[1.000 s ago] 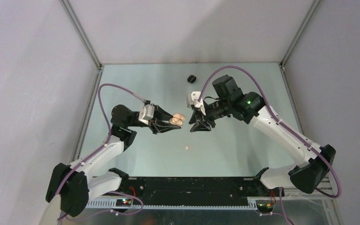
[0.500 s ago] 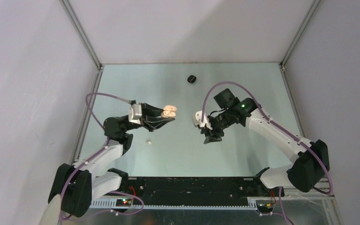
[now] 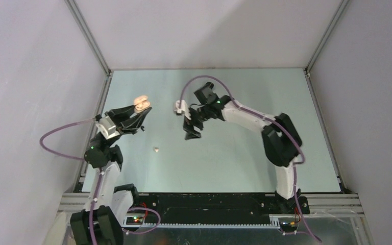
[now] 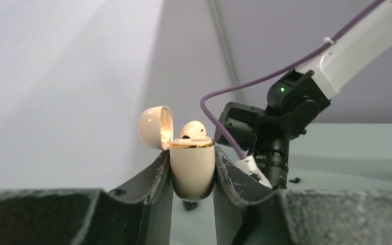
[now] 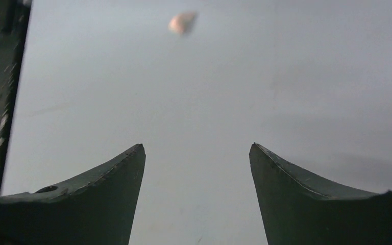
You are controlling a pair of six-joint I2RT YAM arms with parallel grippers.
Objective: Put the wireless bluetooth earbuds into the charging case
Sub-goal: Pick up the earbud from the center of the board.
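My left gripper [image 3: 139, 111] is shut on the beige charging case [image 3: 142, 103] and holds it up at the table's left. In the left wrist view the case [image 4: 192, 171] sits upright between the fingers [image 4: 148, 178] with its lid [image 4: 154, 127] open. One pale earbud [image 4: 193, 130] sits in it. A second pale earbud [image 3: 155, 150] lies loose on the table and shows blurred in the right wrist view [image 5: 182, 23]. My right gripper [image 3: 190, 133] is open and empty above the table, right of that bud [image 5: 197, 146]. A small black speck [image 4: 294, 179] lies on the table.
The right arm [image 4: 286, 102] reaches across the middle of the table towards the left gripper. Metal frame posts [image 3: 89, 41] and grey walls bound the table on the left, back and right. The black base rail [image 3: 204, 201] runs along the near edge.
Both arms have swung to the left; the left gripper carried the case back towards the left edge. The right gripper now hovers further left. The loose bud lies further left than before.
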